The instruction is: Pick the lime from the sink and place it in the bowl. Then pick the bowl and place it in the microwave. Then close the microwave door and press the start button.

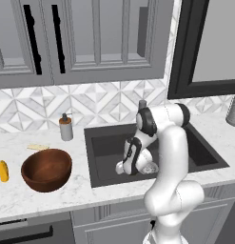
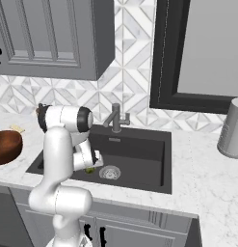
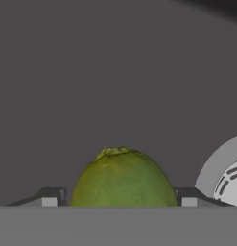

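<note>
Gripper [image 3: 122, 202] down inside sink [image 1: 204, 157], fingertips [image 3: 49, 198] spread, one each side of lime [image 3: 122, 178]; contact with lime not discernible. Lime rests on dark sink floor, just beside round metal drain [image 3: 225, 180]. From right base camera, lime [image 2: 90, 170] shows as small green spot under hand, drain [image 2: 110, 171] next to it. Wooden bowl [image 1: 46, 169] upright on marble counter [image 1: 114, 195], left of sink, well apart from lime. Yellow-orange item [image 1: 3, 171] left of bowl. Soap dispenser [image 1: 66, 127] behind bowl, near backsplash. Faucet [image 2: 115, 118] at sink's far rim.
</note>
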